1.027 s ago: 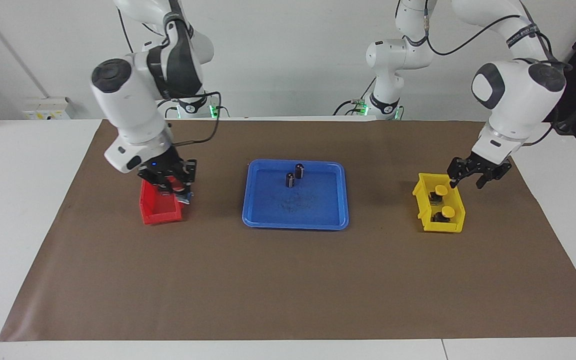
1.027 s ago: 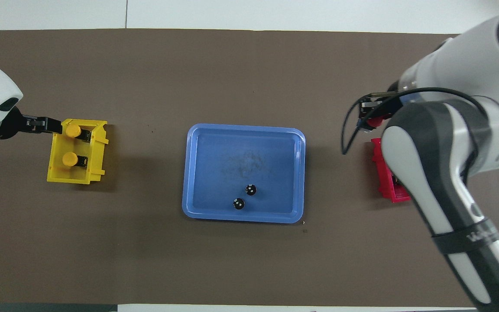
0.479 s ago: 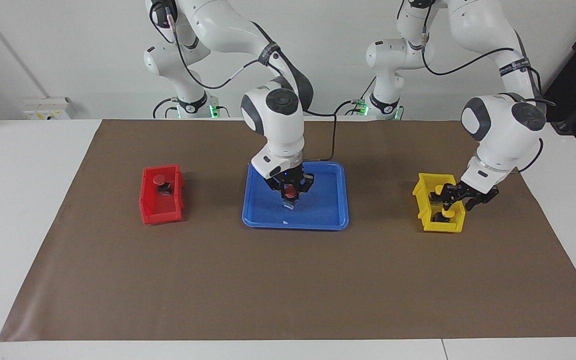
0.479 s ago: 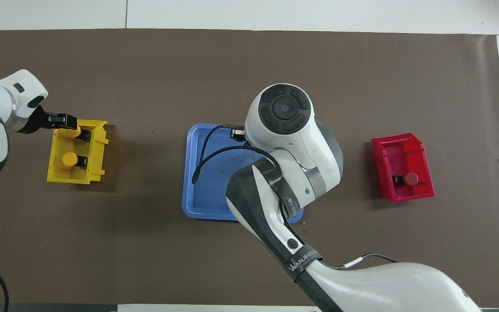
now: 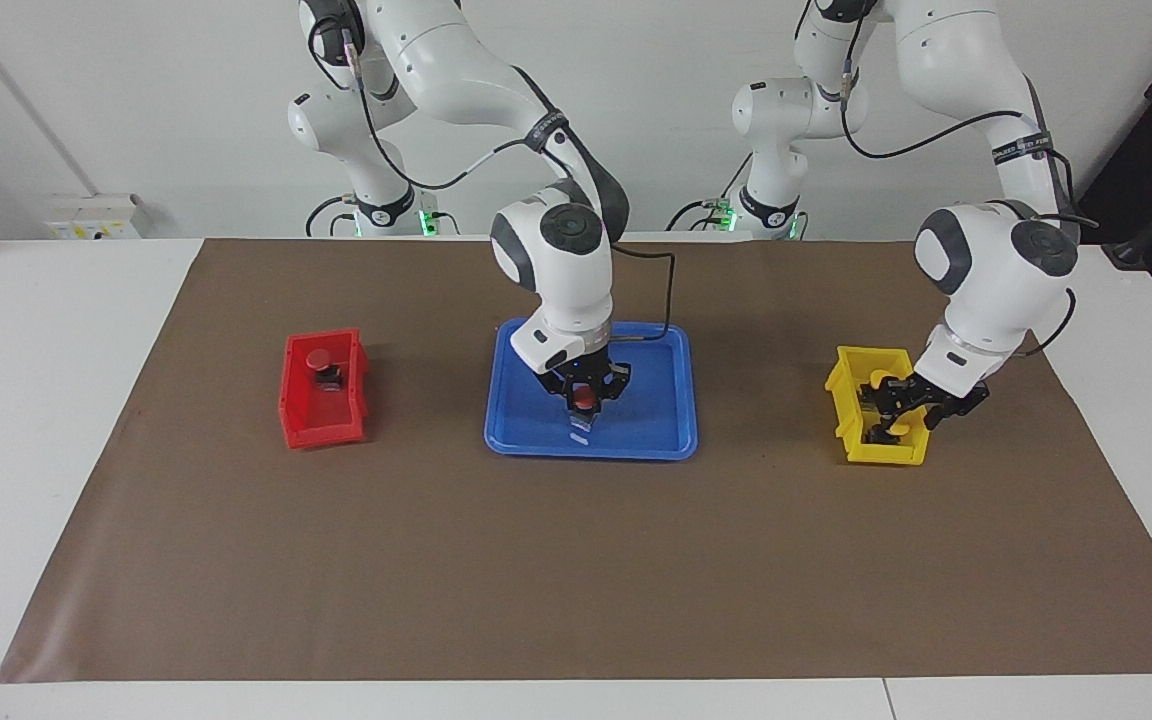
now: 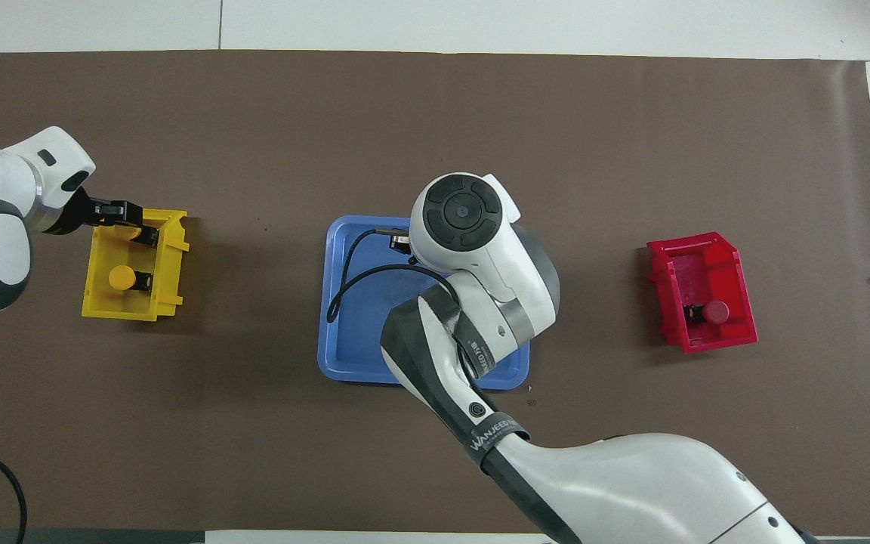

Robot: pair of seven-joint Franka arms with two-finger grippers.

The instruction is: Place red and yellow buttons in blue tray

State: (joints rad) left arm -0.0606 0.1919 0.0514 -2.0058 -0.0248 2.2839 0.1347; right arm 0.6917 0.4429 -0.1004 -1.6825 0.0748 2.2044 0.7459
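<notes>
Facing view first, taking the blue tray (image 5: 671,435) as the landmark. Toward the right arm's end of the surface from the tray stands a red bin (image 5: 321,392), well apart from it, with one red button (image 5: 319,361) resting inside. Over the tray itself, the right end effector (image 5: 586,398) hangs low with its fingers clamped on a second red button (image 5: 585,400), whose body points down at the tray floor. Toward the left arm's end of the surface from the tray, again well apart, sits a yellow bin (image 5: 844,405) containing two yellow buttons (image 6: 122,278). The left end effector (image 5: 898,402) reaches into this bin; its fingers are partly apart.
</notes>
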